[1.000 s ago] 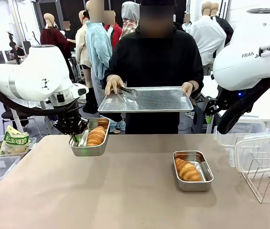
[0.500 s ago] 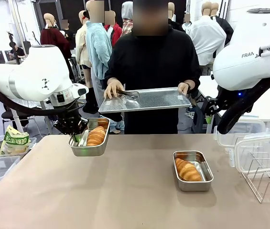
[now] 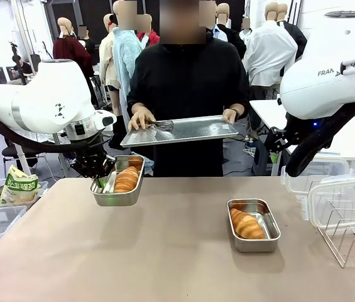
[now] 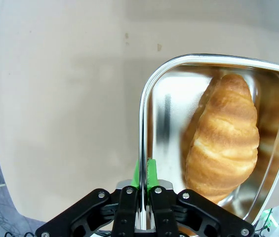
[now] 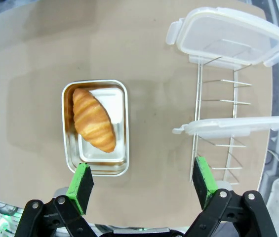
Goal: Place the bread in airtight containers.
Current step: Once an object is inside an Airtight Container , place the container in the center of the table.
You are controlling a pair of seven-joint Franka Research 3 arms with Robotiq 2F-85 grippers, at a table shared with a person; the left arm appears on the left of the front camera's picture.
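Croissants sit one per tin. The first croissant (image 3: 126,179) lies in the held tin (image 3: 117,196), well left of the wire rack (image 3: 352,236), its rim pinched in the closed left end effector (image 4: 143,173). The second croissant (image 3: 247,224) lies in the resting tin (image 3: 254,242) on the table (image 3: 164,251), near the rack's left side, under the wide-open right end effector (image 5: 141,182).

left tin (image 4: 142,128): polished steel, mirror-bright inside
right tin (image 5: 96,170): same steel, shiny rim, smooth
croissants (image 4: 225,138) (image 5: 94,120): glossy golden crust, ridged
desk (image 3: 164,251): matt beige, smooth
lids (image 5: 228,34): clear plastic, smooth
rack (image 5: 197,98): thin bright metal wire
tray (image 3: 196,129): dull steel, finely perforated
fingers (image 5: 80,186): matt green pads, black housing
snack bag (image 3: 19,187): crinkled shiny plastic
person's top (image 3: 183,75): black matt cloth
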